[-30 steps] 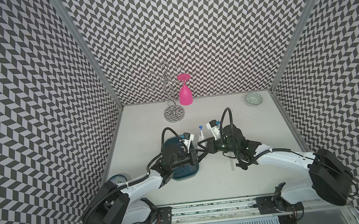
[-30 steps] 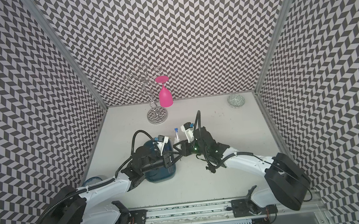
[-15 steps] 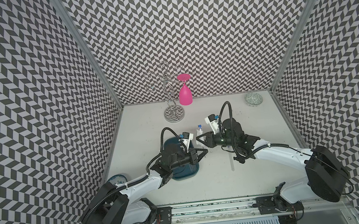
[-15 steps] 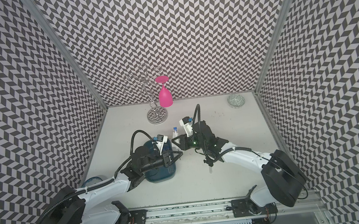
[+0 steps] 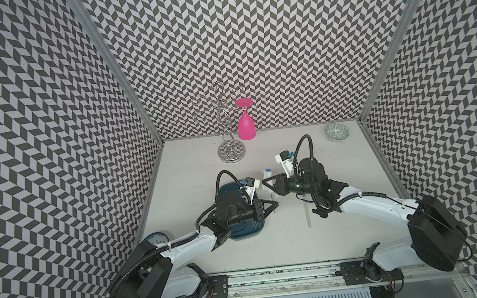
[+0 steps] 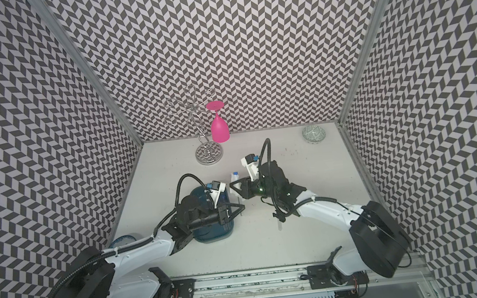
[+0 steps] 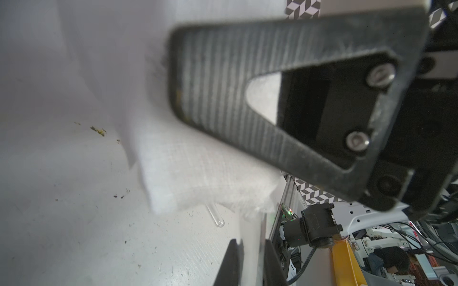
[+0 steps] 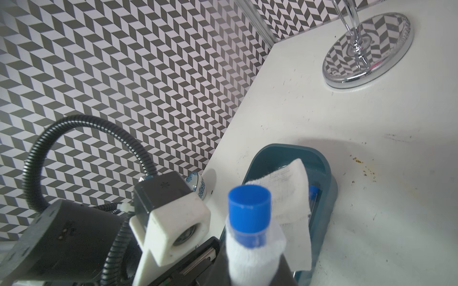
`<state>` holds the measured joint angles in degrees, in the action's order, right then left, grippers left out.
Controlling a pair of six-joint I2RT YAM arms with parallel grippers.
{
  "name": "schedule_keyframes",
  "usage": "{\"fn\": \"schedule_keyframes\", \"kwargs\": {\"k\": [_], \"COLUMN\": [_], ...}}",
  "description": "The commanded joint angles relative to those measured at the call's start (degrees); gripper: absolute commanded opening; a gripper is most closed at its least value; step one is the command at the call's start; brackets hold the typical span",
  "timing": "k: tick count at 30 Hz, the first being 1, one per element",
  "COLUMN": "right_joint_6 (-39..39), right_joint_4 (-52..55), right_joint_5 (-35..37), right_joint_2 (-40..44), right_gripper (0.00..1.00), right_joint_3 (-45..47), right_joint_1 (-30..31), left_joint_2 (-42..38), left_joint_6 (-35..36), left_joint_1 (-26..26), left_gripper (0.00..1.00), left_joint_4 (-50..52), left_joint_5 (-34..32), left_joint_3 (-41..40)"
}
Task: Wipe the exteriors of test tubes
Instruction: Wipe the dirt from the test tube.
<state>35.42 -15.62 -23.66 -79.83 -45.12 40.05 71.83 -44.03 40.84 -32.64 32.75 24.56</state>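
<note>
A clear test tube with a blue cap (image 5: pixel 267 171) (image 8: pixel 249 208) stands nearly upright between my two grippers. My left gripper (image 5: pixel 274 205) (image 6: pixel 241 207) (image 7: pixel 250 262) is shut on its lower end (image 7: pixel 250 237). My right gripper (image 5: pixel 265 182) (image 6: pixel 233 185) is shut on a white tissue (image 8: pixel 255 250) (image 7: pixel 186 173) wrapped round the tube just below the cap. Another test tube (image 5: pixel 308 215) (image 7: pixel 215 218) lies on the table by the right arm. A capped tube (image 8: pixel 312 198) lies in the teal tray (image 5: pixel 241 232) (image 8: pixel 329 178), partly under the tissue's loose flap.
A chrome glass rack (image 5: pixel 231 153) holding an upside-down pink glass (image 5: pixel 246 126) stands at the back. A small patterned bowl (image 5: pixel 337 132) sits back right. A blue-and-white bowl (image 5: pixel 156 238) peeks out beside the left arm. Patterned walls close three sides.
My right gripper has slid the tissue along the tube toward its capped end. The left gripper has shifted slightly right, still holding the tube's lower end.
</note>
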Motion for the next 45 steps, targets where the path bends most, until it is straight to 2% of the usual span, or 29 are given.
{"fn": "schedule_keyframes", "kwargs": {"k": [1,8,17,23,26,33,39,45], "right_joint_6": [0.2,3.3,3.4,2.0,1.3,0.3,-0.4,0.9], "right_joint_4": [-0.5,-1.3,-0.7,0.2,0.6,3.6,4.7,2.2], "right_joint_5": [1.8,2.7,4.4,4.8,4.3,5.3,3.0,0.3], "right_joint_2": [2.5,5.1,5.9,5.2,4.7,6.7,7.7,8.5], "right_gripper": [0.18,0.19,0.16,0.13,0.13,0.13,0.13,0.13], "right_joint_3": [4.3,9.1,9.5,6.3,4.9,4.7,6.4,8.4], "right_joint_1": [1.8,5.7,6.1,5.7,5.4,4.0,4.0,4.8], "left_joint_2": [-0.4,0.1,-0.3,-1.4,-2.4,-6.5,-9.7,-3.3], "left_joint_6": [0.3,0.3,0.2,-0.1,-0.1,0.2,5.4,9.0], "left_joint_1": [-0.4,-0.9,-1.2,-1.3,-1.5,-3.0,-8.0,-9.8], "left_gripper": [0.14,0.14,0.15,0.23,0.32,0.44,0.54,0.59], "left_joint_4": [-2.5,-2.8,-2.8,-2.6,-1.9,1.7,9.7,10.8], "left_joint_5": [0.8,1.1,1.1,0.4,-0.6,-0.9,-0.8,2.2], "left_joint_3": [0.7,0.7,0.4,-0.4,-1.2,-2.2,3.3,10.2]}}
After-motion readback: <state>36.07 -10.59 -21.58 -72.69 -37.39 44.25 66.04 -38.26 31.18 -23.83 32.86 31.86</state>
